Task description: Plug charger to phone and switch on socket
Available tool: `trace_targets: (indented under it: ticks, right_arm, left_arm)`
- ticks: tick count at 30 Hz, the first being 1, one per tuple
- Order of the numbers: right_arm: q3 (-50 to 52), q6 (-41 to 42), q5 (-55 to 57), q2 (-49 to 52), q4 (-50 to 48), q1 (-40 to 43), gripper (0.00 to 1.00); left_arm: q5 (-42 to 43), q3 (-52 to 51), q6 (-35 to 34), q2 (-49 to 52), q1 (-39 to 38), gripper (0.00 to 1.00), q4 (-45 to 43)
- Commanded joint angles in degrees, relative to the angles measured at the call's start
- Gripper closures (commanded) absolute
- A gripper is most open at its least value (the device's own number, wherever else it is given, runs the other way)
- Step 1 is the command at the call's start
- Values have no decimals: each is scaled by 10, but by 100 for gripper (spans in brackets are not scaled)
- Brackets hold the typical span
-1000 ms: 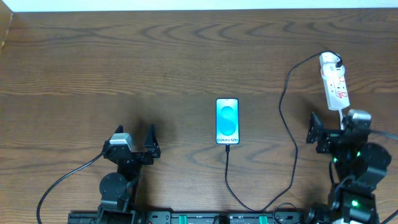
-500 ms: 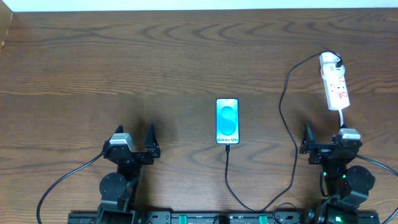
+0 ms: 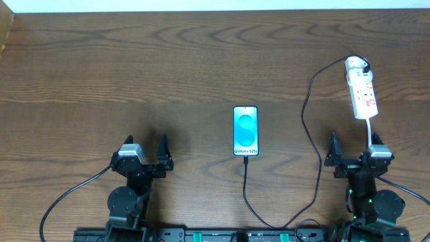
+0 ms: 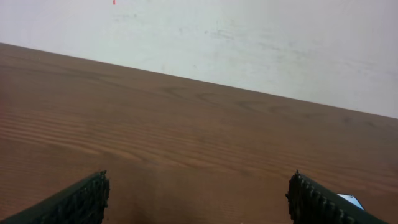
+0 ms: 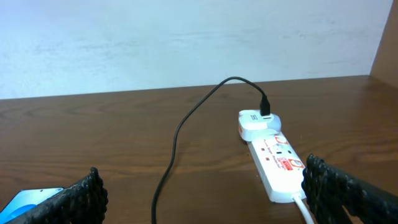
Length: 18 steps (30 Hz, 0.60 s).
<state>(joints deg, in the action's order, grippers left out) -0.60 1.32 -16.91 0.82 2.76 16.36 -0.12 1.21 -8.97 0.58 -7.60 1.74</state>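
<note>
Brown wood-grain table [image 3: 201,54], seemingly scuffed wall [image 4: 249,37]

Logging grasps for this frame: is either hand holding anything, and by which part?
Nothing is held. The left hand and the right hand both stand open and empty, clear of the slim blue-screened phone.

A dark brown wood-grain table [image 3: 134,67] is filling the overhead view, its grain running in long waves. A plain white wall [image 4: 249,43], faintly scuffed, is rising behind its far edge. Soft, even light is falling across it. A tan panel [image 5: 387,37] is showing at the right.
</note>
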Motion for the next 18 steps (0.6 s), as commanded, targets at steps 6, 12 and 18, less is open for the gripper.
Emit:
trace_targets:
  ticks: [6, 12, 18]
  right_arm:
    - [3, 6, -6, -5, 2, -5, 1]
    - [3, 4, 3, -5, 3, -5, 1]
    - [3, -24, 3, -5, 3, -14, 1]
  left_arm:
    - [-7, -10, 4, -3, 3, 9, 25]
    - [-7, -10, 4, -3, 3, 9, 25]
    - [-7, -10, 4, -3, 3, 9, 25]
